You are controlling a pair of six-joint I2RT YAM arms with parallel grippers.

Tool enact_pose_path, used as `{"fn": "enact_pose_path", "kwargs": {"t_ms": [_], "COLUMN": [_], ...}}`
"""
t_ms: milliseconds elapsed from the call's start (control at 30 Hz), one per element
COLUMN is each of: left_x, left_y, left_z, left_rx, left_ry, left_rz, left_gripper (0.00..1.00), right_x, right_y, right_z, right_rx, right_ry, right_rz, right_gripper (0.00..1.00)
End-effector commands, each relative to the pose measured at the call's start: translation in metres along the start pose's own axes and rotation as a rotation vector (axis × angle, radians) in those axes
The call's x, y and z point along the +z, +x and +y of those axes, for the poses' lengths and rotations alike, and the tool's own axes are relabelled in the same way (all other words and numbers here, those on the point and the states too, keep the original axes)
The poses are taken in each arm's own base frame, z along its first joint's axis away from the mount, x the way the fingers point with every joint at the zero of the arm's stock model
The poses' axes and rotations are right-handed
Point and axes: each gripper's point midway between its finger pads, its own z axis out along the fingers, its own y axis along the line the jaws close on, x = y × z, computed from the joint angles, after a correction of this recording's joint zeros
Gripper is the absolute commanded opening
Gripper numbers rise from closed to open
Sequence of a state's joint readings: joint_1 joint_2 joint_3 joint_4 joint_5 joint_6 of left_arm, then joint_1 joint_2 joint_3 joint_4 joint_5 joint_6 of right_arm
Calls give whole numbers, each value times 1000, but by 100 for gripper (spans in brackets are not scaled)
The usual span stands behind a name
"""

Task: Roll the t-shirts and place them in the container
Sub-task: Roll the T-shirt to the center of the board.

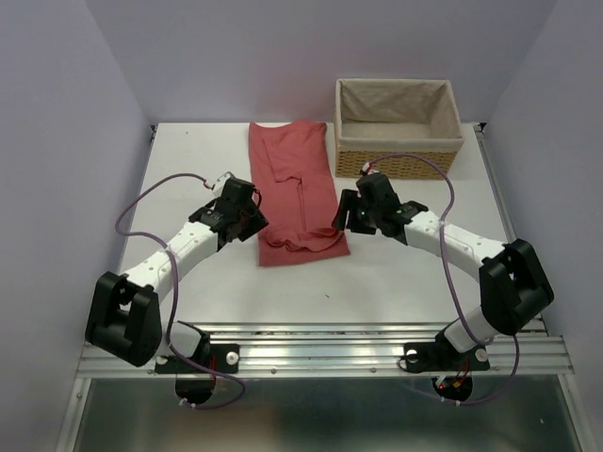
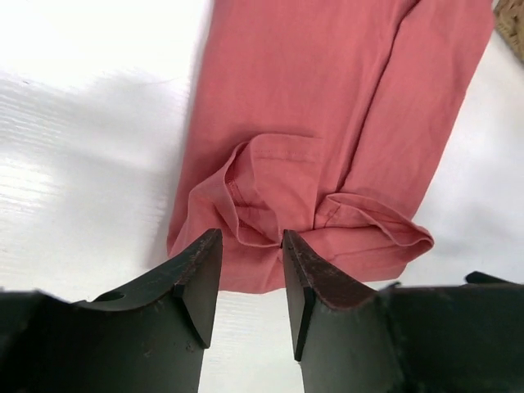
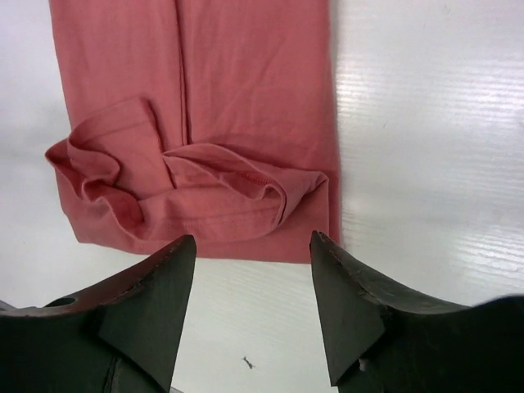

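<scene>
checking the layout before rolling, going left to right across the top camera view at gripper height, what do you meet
left gripper → t-shirt → right gripper

White table (image 1: 405,273) beneath the left pincer (image 1: 252,218) and the right pincer (image 1: 345,215) — matte, finely ribbed, with soft glare just right of the right one. Pale lavender walls (image 1: 283,56) well beyond both and out to either side. On the near side of both — a ribbed metal rail (image 1: 320,353) along the table's near edge.
</scene>
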State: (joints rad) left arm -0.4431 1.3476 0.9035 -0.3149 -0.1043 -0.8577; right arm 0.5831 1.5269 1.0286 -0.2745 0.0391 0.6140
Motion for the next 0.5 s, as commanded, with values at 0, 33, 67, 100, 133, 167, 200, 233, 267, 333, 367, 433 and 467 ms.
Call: {"fn": "enact_pose_path", "kwargs": {"t_ms": [0,33,67,100,133,167,200,233,267,333,367,433,467], "left_x": [-12,-12,-12,-11,-10,-7,-6,-6,-4,-3,-2,-1,0], "left_y": [-10,-9,-5,-4,-1,6,10,12,18,23,27,30,33], "left_z": [12,14,18,20,22,26,28,27,31,33,36,38,40], "left_rx": [7,12,15,27,35,41,47,59,64,67,67,71,74], "left_ry": [-35,-41,-45,-43,-44,-52,-52,-43,-47,-46,-50,-52,-51], "left_rz": [-65,-68,-61,-58,-48,-27,-15,-6,10,21,31,40,49], "left_gripper": [45,43,41,34,28,22,9,5,0,0,0,0,0], "right_x": [-5,-3,-1,2,2,4,4,5,6,7,9,12,17], "right_y": [13,17,25,35,36,42,46,48,51,51,49,49,50], "right_z": [16,13,13,11,12,8,11,10,11,13,15,16,16], "right_rx": [7,19,15,18,23,27,27,33,33,35,32,25,18], "right_ry": [-79,-70,-70,-63,-65,-60,-68,-69,-80,-92,-99,-99,-92], "right_rz": [24,33,53,75,77,89,98,101,107,107,106,111,119], "right_gripper": [60,58,47,35,35,24,19,15,11,8,7,8,8]}}
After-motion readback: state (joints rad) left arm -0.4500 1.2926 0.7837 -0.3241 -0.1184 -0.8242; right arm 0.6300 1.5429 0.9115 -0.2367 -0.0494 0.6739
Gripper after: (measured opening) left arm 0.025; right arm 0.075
